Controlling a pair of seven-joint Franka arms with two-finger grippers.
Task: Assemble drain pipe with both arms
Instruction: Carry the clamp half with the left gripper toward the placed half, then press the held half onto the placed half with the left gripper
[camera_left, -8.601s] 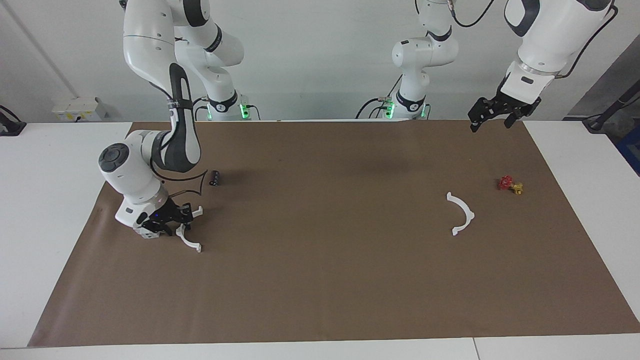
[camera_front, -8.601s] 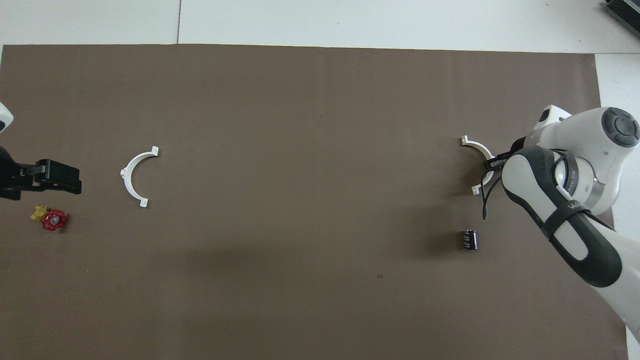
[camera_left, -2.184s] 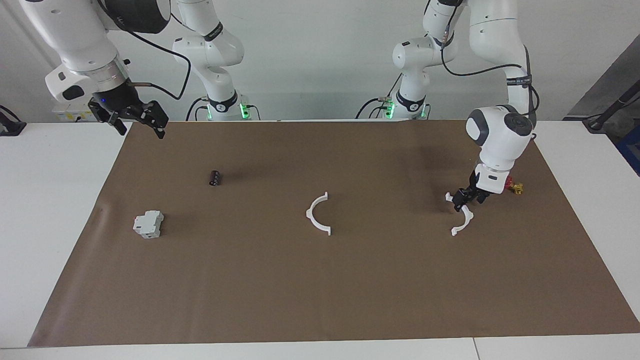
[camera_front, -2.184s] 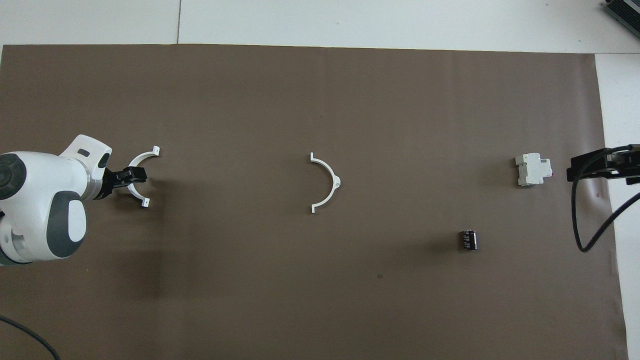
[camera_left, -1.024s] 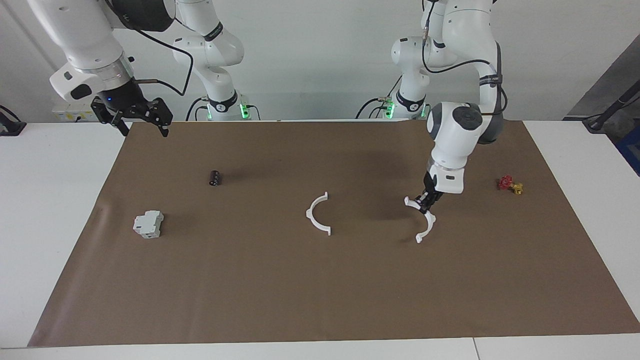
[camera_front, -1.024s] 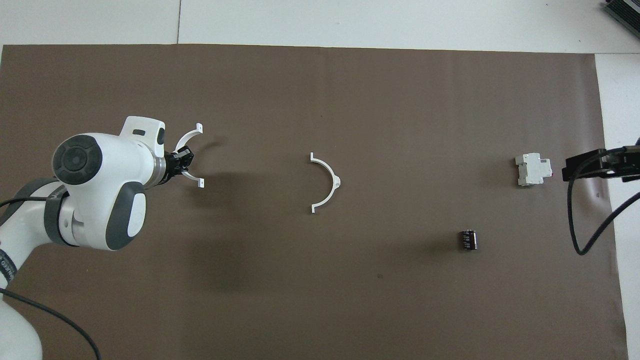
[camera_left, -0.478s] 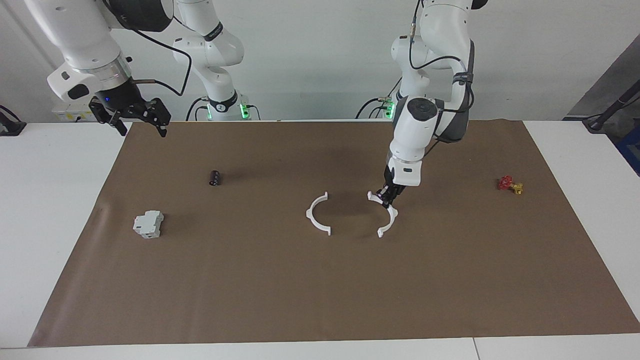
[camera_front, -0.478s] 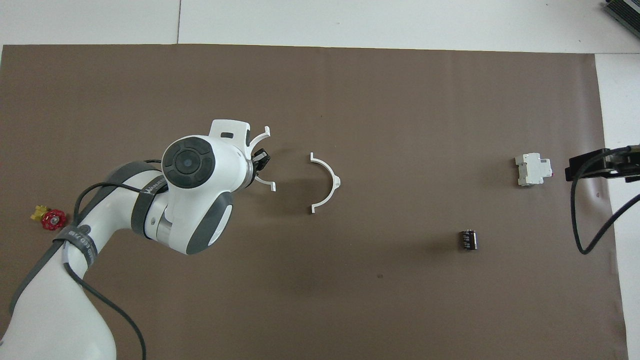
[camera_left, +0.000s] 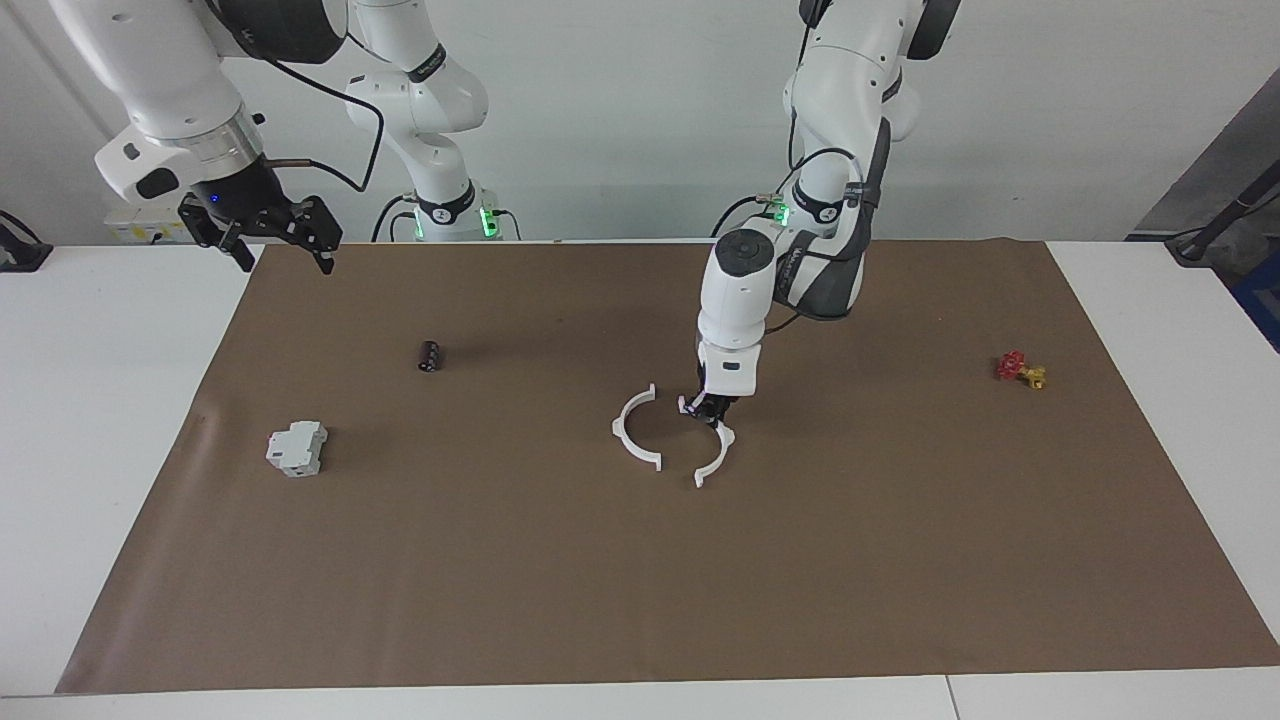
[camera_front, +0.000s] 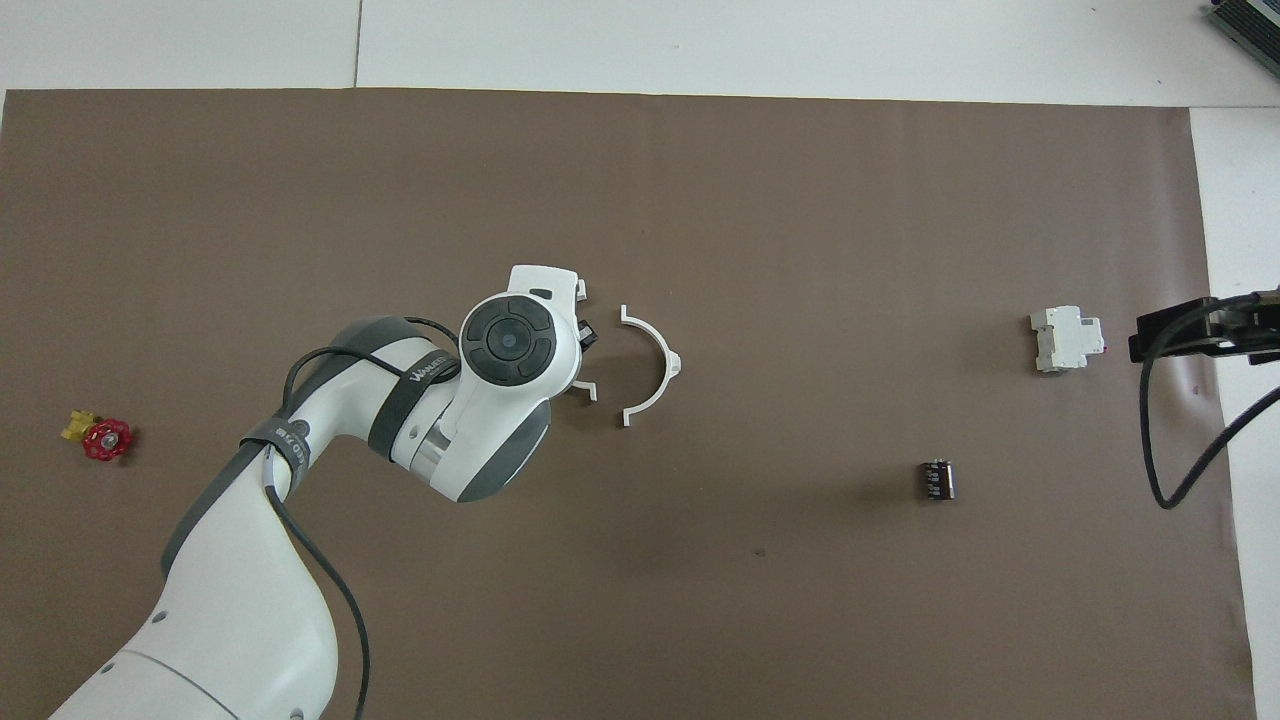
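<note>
White plastic: one half-ring (camera_left: 634, 431) lies mid-worktop; the left gripper (camera_left: 712, 407), clamped on the other half-ring (camera_left: 713, 451), holds it just beside. If their tabs misalign, it could shove the loose arc away. The right gripper (camera_left: 272, 232) waits spread over the mat's edge.

A brown mat (camera_left: 640, 580) covers the white surface (camera_left: 100, 420). One white half-ring (camera_left: 630, 432) lies in the middle of the mat. A white block (camera_left: 296, 449) and a small black cylinder (camera_left: 429, 355) lie toward the right arm's end from it. A red-and-yellow valve (camera_left: 1020, 369) lies toward the left arm's end.
</note>
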